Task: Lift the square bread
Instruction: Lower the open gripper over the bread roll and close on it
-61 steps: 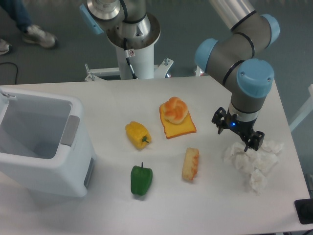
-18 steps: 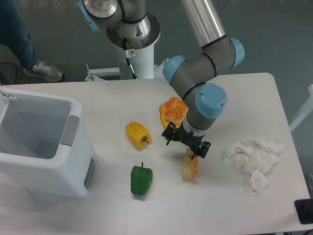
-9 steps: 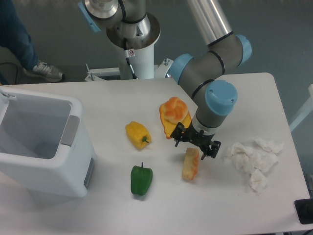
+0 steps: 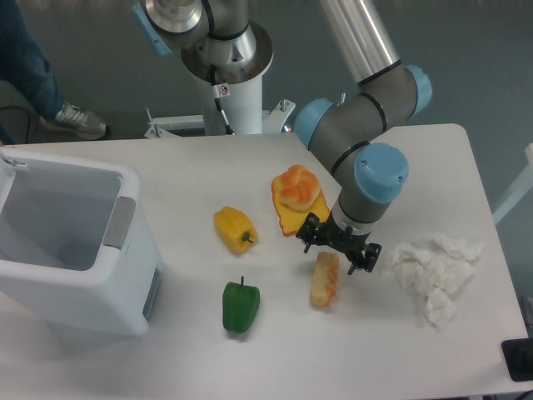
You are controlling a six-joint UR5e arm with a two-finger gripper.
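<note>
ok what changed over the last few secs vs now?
The gripper swung from above the crumpled tissue leftward across the table to the far end of the square bread, jaws open, nothing grasped yet. The bread, both peppers, bun, toast and bin lie where they were.

A white table (image 4: 433,167) stands on a grey-blue floor (image 4: 75,92). A person's jeans leg (image 4: 21,50) and sneaker (image 4: 79,122) show top left.

A robot lab: pedestal-mounted arm (image 4: 366,108), white table (image 4: 166,175), toy food.
</note>
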